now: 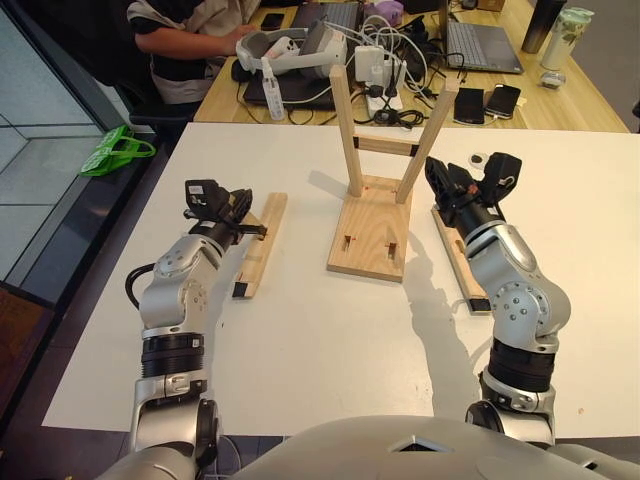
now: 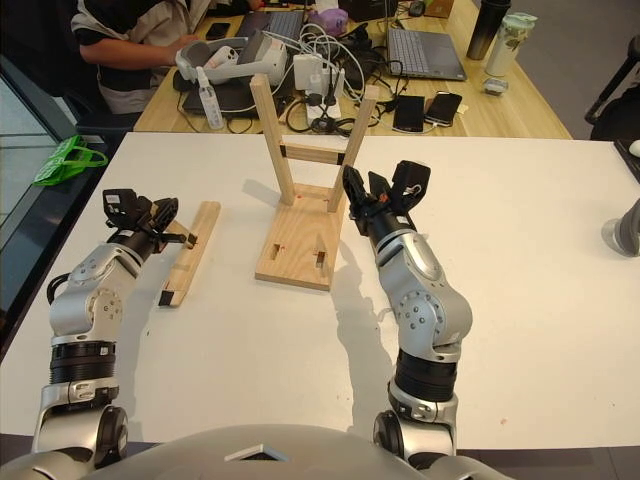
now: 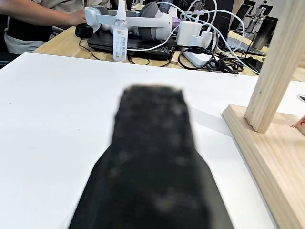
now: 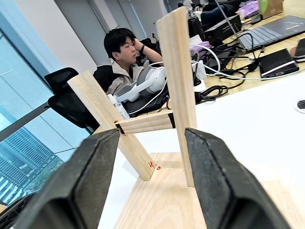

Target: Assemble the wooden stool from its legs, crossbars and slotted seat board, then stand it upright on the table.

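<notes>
**Half-built stool on a white counter**

Head views: a white counter (image 1: 300,350) stood before a cluttered wooden desk (image 1: 570,95) bearing a laptop (image 1: 480,45) and a headset (image 1: 295,50). The seat board (image 1: 365,245) lay flat mid-counter. Two legs (image 1: 345,130) stood upright in it, joined by a crossbar (image 1: 385,146). A loose leg piece (image 1: 262,245) was held by the left gripper (image 1: 245,222), and another piece (image 1: 458,255) lay beside the board's right edge.

Left wrist view: the left gripper's fingers were closed on the loose leg piece. A spray bottle (image 3: 120,36) stood on the desk.

Right wrist view: the right gripper (image 4: 151,143) gaped open near a leg, not touching it. An office chair (image 4: 66,100) stood behind.
</notes>
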Controlling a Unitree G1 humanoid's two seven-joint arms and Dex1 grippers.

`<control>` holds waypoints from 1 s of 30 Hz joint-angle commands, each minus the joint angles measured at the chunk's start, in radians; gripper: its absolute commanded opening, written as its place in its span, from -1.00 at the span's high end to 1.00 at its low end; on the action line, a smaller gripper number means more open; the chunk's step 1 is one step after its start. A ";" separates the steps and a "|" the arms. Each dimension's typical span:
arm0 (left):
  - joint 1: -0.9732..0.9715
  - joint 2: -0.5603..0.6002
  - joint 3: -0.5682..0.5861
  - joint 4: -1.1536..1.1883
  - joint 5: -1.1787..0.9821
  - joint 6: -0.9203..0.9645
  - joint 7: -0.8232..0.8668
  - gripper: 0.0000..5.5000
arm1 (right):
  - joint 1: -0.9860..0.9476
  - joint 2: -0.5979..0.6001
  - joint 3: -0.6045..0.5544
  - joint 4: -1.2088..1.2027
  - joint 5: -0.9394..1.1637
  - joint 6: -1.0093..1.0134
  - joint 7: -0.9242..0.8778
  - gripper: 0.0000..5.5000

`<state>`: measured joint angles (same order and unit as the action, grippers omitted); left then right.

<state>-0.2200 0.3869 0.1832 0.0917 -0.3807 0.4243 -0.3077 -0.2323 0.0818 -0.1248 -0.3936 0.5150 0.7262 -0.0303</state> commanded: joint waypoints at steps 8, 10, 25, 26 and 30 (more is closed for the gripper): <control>-0.004 0.025 -0.080 0.015 0.155 0.123 0.062 0.86 | 0.019 0.013 0.020 -0.007 -0.003 -0.007 -0.032 0.08; -0.001 0.007 -0.058 0.023 0.139 0.128 0.067 0.86 | 0.018 0.010 0.023 -0.005 -0.006 -0.010 -0.033 0.08; -0.267 -0.066 -0.072 -0.256 0.107 0.170 0.108 0.86 | 0.001 0.000 0.035 0.022 -0.025 -0.050 -0.029 0.08; -0.296 -0.065 -0.081 -0.285 0.106 0.186 0.109 0.86 | -0.002 0.000 0.036 0.023 -0.026 -0.052 -0.028 0.08; -0.310 -0.051 -0.103 -0.313 0.122 0.208 0.102 0.86 | -0.007 -0.002 0.035 0.029 -0.029 -0.059 -0.028 0.08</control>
<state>-0.5306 0.3161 0.0946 -0.2182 -0.2811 0.6203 -0.2018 -0.2214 0.0770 -0.0902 -0.3745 0.4923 0.6762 -0.0550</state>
